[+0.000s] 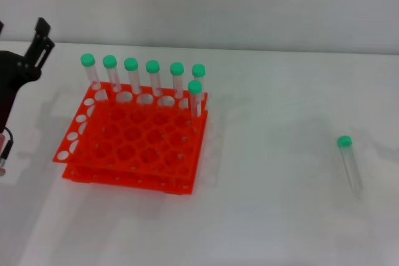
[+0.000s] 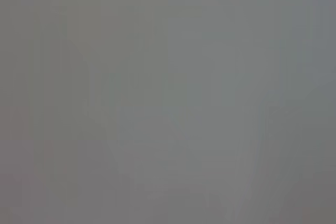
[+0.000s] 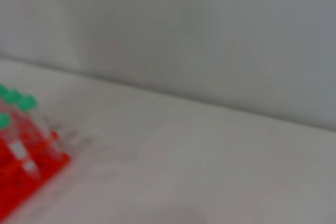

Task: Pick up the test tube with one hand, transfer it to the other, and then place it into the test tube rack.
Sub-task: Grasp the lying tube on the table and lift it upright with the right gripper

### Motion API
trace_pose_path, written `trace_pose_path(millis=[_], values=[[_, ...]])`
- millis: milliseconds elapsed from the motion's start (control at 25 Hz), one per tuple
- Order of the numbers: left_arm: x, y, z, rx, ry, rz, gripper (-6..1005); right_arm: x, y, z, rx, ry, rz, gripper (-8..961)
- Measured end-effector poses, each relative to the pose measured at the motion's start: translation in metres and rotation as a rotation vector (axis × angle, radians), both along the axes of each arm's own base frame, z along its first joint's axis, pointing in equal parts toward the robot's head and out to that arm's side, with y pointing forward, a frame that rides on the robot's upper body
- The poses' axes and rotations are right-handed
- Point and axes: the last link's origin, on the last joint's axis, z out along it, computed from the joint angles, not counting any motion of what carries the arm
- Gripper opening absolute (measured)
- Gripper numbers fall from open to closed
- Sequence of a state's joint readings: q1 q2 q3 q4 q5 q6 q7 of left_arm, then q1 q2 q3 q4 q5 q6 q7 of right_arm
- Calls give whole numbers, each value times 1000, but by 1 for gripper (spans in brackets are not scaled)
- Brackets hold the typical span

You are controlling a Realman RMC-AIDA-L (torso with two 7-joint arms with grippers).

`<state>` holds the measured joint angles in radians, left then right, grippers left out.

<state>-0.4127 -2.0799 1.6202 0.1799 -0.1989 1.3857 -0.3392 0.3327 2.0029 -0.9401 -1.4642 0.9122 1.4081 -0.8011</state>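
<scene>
Surface: white table [image 1: 262, 216], pale wall.
Test tube [image 1: 350, 164]: lying flat, well apart from left gripper [image 1: 41, 40].
Jaws: left gripper's open; the right's I cannot tell.
Rack [image 1: 134, 144]: between them.

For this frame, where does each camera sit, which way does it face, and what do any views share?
Head view: high on the robot, looking forward and down at the test tube rack, the loose test tube lying on the white table, and the left pincer at the left edge.
Left wrist view: only featureless grey; no body part shows.
Right wrist view: low, facing across the table to the wall; no pincer shows.
Shared: head and right wrist views both show the rack.
</scene>
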Motion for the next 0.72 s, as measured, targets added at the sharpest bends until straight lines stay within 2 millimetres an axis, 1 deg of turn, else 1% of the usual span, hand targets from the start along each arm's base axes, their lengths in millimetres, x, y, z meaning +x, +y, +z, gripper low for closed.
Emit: trace_pose_path(millis=[160, 280, 320, 360, 400, 440, 480, 640, 720], values=[[-3, 2, 2, 13, -10, 27, 875, -33, 10, -20, -56, -69, -63, 817], [-3, 2, 1, 19, 24, 30, 875, -56, 11, -43, -108, -154, -90, 810], [-4, 2, 1, 24, 38, 34, 875, -60, 11, -47, -116, -176, -100, 807], [-4, 1, 2, 33, 56, 37, 876, -67, 10, -59, -139, -240, -125, 805], [-5, -1, 2, 42, 72, 40, 876, -72, 9, -66, -153, -274, -145, 803], [-5, -1, 3, 49, 83, 39, 876, -80, 6, -79, -176, -341, -180, 800], [-5, -2, 3, 60, 99, 37, 876, -80, 6, -79, -176, -341, -180, 798], [-5, -3, 7, 89, 116, 39, 875, -91, 1, -100, -209, -386, -204, 789], [-5, -2, 8, 94, 117, 41, 875, -92, 2, -107, -215, -390, -209, 784]])
